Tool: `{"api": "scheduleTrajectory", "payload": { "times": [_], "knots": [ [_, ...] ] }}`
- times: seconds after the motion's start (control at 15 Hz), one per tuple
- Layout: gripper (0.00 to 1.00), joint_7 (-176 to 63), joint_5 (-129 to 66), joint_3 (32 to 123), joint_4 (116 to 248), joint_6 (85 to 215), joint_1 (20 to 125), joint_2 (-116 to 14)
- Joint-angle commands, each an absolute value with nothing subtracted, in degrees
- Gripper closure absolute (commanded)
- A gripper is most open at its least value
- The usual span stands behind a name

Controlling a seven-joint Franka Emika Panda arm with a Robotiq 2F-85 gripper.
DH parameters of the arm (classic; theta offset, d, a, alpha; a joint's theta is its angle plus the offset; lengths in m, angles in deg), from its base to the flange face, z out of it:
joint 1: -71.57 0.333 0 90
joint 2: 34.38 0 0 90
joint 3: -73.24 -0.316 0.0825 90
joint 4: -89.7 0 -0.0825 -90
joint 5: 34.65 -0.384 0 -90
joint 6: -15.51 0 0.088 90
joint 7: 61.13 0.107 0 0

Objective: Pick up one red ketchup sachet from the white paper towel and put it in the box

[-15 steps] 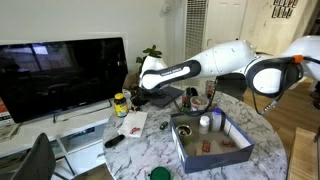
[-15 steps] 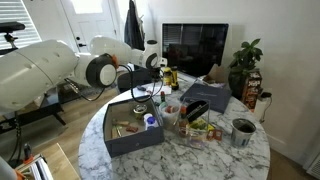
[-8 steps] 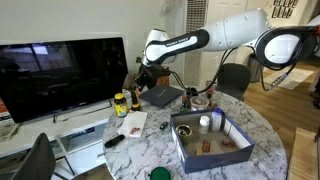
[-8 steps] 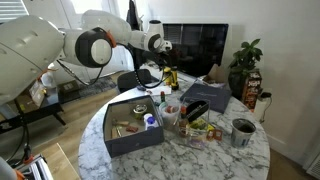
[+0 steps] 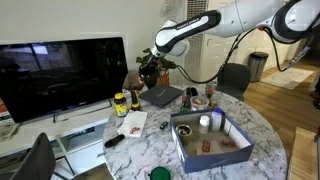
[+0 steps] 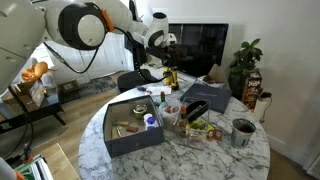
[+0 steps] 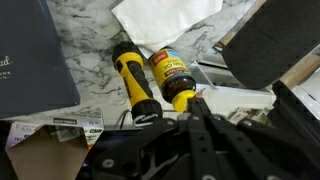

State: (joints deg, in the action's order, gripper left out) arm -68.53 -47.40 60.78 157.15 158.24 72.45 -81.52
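Observation:
My gripper (image 5: 150,70) hangs high above the table's far side, over the bottle and the dark slab; it also shows in an exterior view (image 6: 163,45). In the wrist view the fingers (image 7: 198,102) are shut together, with a thin red sliver of a ketchup sachet (image 7: 200,92) at their tips. The white paper towel (image 5: 130,122) lies on the marble table with red sachets (image 5: 133,128) on it, and its edge shows in the wrist view (image 7: 165,18). The grey-blue box (image 5: 238,150) with a brown floor stands apart from it (image 6: 112,137).
A yellow-labelled bottle (image 7: 172,75) and a yellow-black torch (image 7: 130,75) lie below the gripper. A dark grey slab (image 5: 160,96) sits nearby. A TV (image 5: 60,70), a plant (image 6: 243,65) and a metal cup (image 6: 240,130) surround the table.
The arm has risen from just above the table near the paper towel to high over the bottle and slab, with the fingers staying shut.

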Motion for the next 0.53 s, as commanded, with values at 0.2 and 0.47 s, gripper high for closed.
{"api": "scheduleTrajectory", "payload": {
  "times": [0.2,0.47],
  "knots": [
    [1.0,-89.5,-60.8,50.3,177.6,162.4,58.1,-68.3],
    [1.0,-100.1,-72.6,46.8,187.5,162.6,51.1,-60.8]
  ]
}}
